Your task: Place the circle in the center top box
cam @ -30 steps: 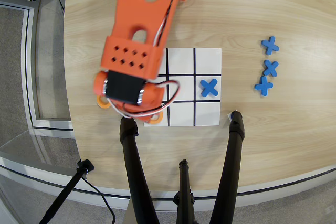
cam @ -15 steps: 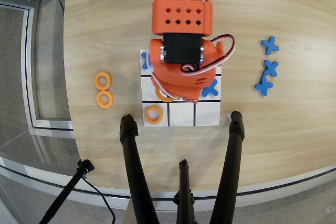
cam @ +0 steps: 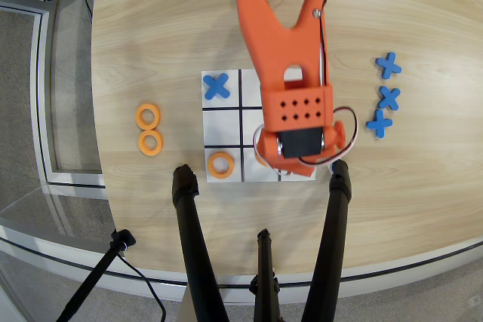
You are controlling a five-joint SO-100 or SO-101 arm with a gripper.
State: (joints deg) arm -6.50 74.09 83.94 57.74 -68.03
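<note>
My orange arm reaches from the top of the overhead view across the 3x3 grid (cam: 226, 122). Its gripper (cam: 273, 162) hangs over the row nearest the black tripod legs. The wrist block hides most of the fingers. An orange arc of the circle (cam: 261, 158) peeks out at the gripper's left side, carried in the jaws over the center bottom box (cam: 252, 173). Whether the circle touches the paper cannot be told. Another orange ring (cam: 220, 165) lies in the neighbouring cell to the left.
Two spare orange rings (cam: 149, 129) lie on the wood left of the grid. A blue cross (cam: 216, 86) sits in the far left cell, and three more blue crosses (cam: 386, 96) lie at the right. Black tripod legs (cam: 334, 186) stand close below the grid.
The arm swung from the left side of the grid to its middle, then down and right to the row nearest the tripod, with the circle travelling under the gripper.
</note>
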